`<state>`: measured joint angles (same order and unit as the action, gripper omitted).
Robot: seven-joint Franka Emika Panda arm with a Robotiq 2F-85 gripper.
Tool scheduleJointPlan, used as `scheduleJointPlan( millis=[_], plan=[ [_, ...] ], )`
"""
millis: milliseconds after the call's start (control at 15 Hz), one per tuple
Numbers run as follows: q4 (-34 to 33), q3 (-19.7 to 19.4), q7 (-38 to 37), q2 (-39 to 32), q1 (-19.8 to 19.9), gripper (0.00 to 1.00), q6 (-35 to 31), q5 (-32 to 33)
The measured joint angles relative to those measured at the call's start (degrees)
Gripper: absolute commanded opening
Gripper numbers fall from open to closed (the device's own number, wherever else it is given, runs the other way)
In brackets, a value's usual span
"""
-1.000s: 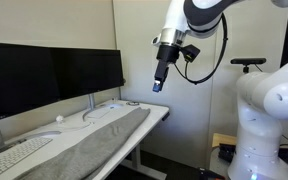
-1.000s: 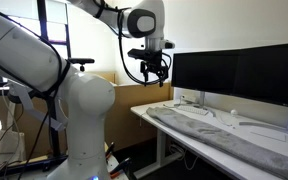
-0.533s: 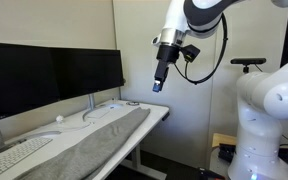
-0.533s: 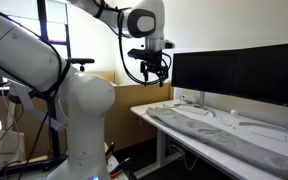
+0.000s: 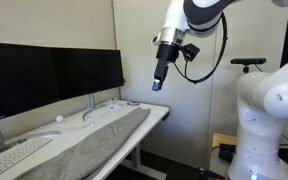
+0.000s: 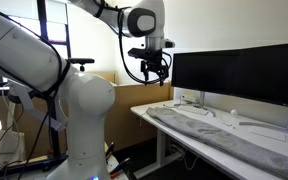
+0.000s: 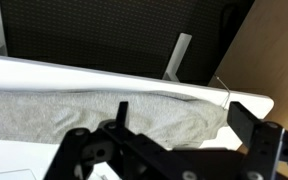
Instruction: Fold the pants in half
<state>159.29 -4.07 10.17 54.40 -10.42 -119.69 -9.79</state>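
Note:
The pants [image 5: 89, 145] are a long grey-taupe garment laid flat along the white desk in both exterior views [image 6: 219, 135]. In the wrist view the pants [image 7: 94, 105] show one end near the desk's end. My gripper [image 5: 158, 83] hangs high in the air above the desk's end, well clear of the pants; it also shows in an exterior view [image 6: 151, 75]. In the wrist view its two fingers [image 7: 184, 118] are spread apart with nothing between them.
Black monitors [image 5: 54, 75] stand along the back of the white desk [image 5: 156, 114]. A white keyboard [image 5: 14, 155] lies beside the pants. The robot's white base [image 6: 74, 166] stands close by the desk. A wooden panel [image 6: 134, 95] is beyond the desk's end.

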Motion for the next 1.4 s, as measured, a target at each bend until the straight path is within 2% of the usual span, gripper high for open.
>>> scheduleJointPlan(
  millis=[333,733,1067,1400],
  plan=[
    [-4.6,-0.2,0.0,-4.1,0.7,1.0,-0.3,0.1],
    [-13.9,-1.1,0.0,-16.1,2.6,1.0,-5.3,1.6],
    [-22.7,-2.6,0.1,-24.6,5.9,1.0,-6.4,2.5],
    [-28.5,-6.0,1.7,-27.8,10.5,1.0,-5.6,5.6]
  ],
)
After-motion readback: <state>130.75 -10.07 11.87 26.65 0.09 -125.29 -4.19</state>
